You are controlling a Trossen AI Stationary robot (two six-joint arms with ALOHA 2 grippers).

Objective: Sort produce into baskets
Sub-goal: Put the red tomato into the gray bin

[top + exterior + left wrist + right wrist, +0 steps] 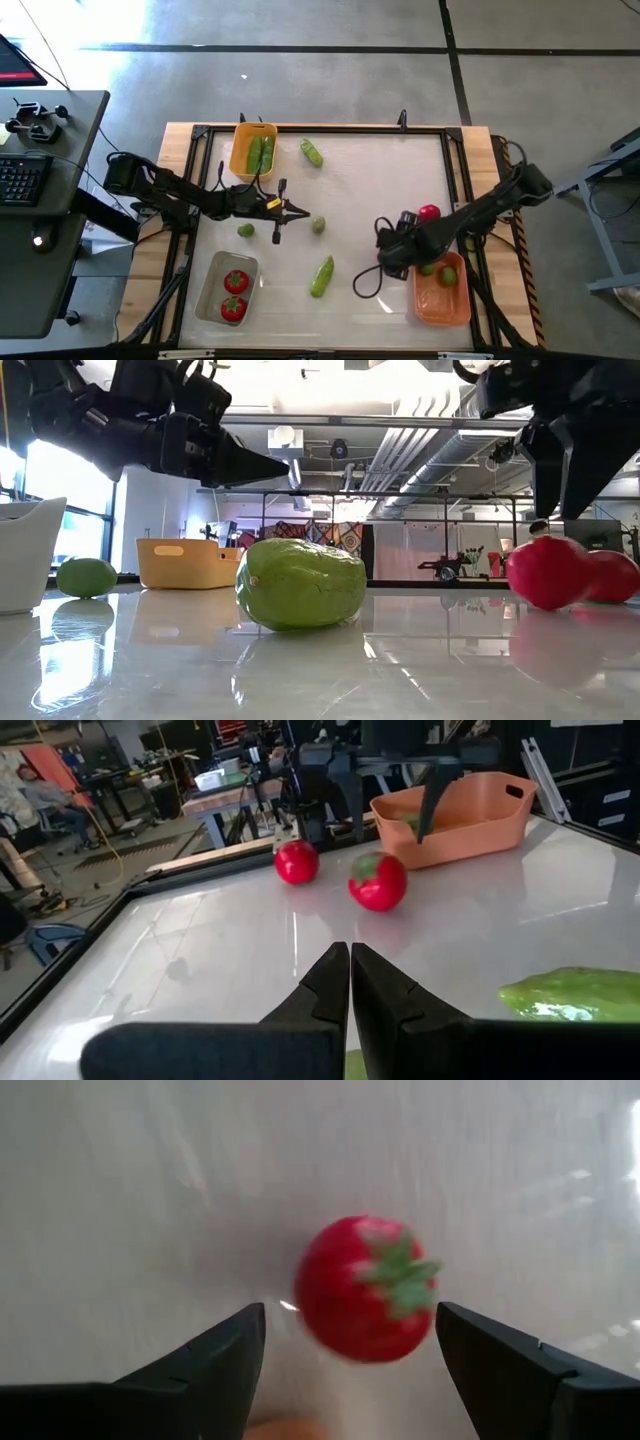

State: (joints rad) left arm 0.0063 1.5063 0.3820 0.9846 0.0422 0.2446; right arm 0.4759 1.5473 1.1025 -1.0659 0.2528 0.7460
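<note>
Where cucumber [300, 584] sprawls, tomato [547, 571] behind.

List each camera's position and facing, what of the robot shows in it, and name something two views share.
High view: above the table, looking straight down; both arms show, left gripper shut, right gripper.
Low view: at tabletop height, looking level past a cucumber into the room; both arms hang in from above.
Left wrist view: behind the left arm's shut fingers, facing the darker orange basket.
Right wrist view: looking down between open fingers at a tomato.
Shared: that tomato also shows in the left wrist view.
</note>
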